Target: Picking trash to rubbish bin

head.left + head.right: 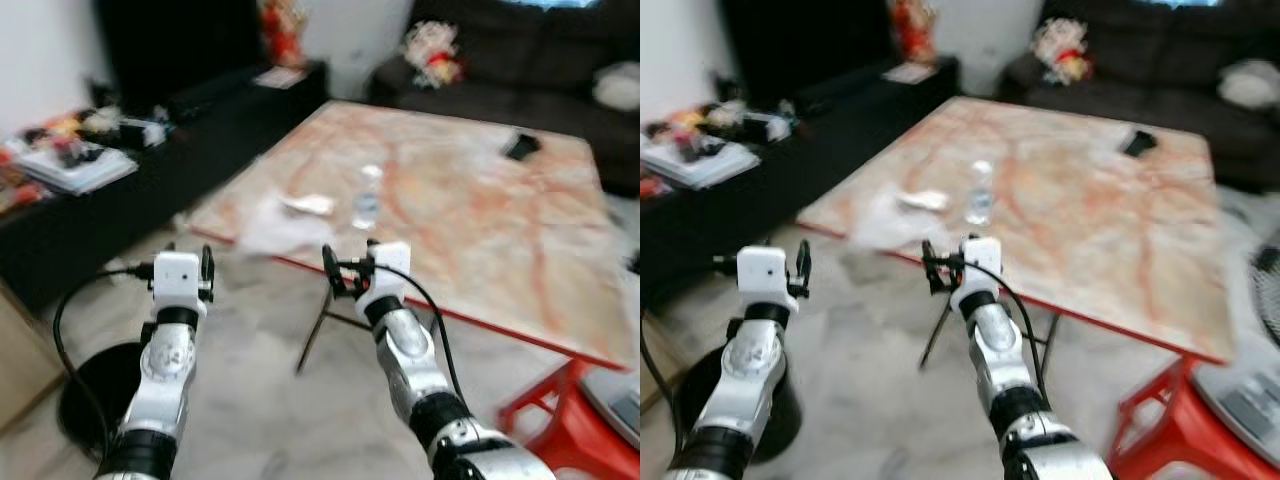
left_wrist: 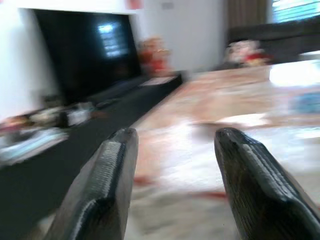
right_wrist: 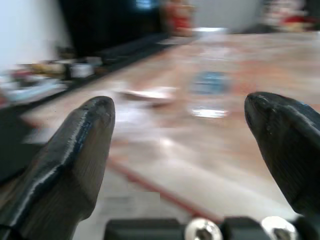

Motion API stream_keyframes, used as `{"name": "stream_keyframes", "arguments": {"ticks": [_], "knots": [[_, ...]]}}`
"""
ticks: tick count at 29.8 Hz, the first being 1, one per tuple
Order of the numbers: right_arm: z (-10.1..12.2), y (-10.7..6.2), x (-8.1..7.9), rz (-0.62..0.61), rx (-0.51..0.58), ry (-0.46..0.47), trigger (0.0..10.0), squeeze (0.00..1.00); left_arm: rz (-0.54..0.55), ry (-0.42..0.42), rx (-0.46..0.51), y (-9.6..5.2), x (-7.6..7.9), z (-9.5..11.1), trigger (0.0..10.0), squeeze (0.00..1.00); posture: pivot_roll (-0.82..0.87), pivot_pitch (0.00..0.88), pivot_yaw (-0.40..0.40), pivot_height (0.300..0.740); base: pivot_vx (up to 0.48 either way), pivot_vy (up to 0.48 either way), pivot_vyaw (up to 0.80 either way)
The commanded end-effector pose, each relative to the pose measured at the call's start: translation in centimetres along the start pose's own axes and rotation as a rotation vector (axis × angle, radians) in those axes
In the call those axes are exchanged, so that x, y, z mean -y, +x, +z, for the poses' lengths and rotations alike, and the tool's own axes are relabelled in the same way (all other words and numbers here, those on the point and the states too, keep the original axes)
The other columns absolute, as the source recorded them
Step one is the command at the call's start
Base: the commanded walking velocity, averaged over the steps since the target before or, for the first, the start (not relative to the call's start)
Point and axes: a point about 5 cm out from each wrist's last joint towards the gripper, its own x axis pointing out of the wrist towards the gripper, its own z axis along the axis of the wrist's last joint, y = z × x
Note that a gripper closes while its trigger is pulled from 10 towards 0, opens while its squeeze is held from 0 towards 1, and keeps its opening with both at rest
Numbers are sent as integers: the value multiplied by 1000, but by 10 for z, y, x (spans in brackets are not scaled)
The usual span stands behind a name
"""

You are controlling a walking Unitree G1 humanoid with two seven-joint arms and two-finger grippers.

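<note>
Marble tabletop (image 1: 480,220) carries a clear bottle (image 1: 366,200) beside crumpled paper (image 1: 310,204); my left gripper (image 1: 185,262) and right gripper (image 1: 350,268) hover short of it, fingers apart.

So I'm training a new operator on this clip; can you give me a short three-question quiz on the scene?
1. True or false: the plastic bottle stands upright on the marble table.
2. Which lies nearest the bottle? A) white tissue B) black phone-like item C) red stool
3. Fill in: the right gripper has its fingers ____ and holds nothing.

Key: 1 true; 2 A; 3 open. The left gripper is open too, and both are short of the table's near edge.
</note>
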Motion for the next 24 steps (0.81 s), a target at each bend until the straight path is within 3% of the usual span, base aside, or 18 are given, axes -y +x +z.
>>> {"name": "stream_keyframes", "arguments": {"ticks": [1, 8, 24], "knots": [[4, 4, -9, 20, 13, 7, 10000, 0, 10, 14, 11, 2, -7, 4, 10000, 0, 26, 0, -17, 740, 0, 0, -800], [4, 4, -10, 26, 18, 8, 10000, 0, 12, 12, 13, 2, -7, 4, 10000, 0, 25, 0, -18, 740, 0, 0, -774], [5, 4, -12, 35, 26, 14, 10000, 0, 18, 10, 20, 2, -6, 5, 10000, 0, 24, 0, -23, 740, 0, 0, 0]]}}
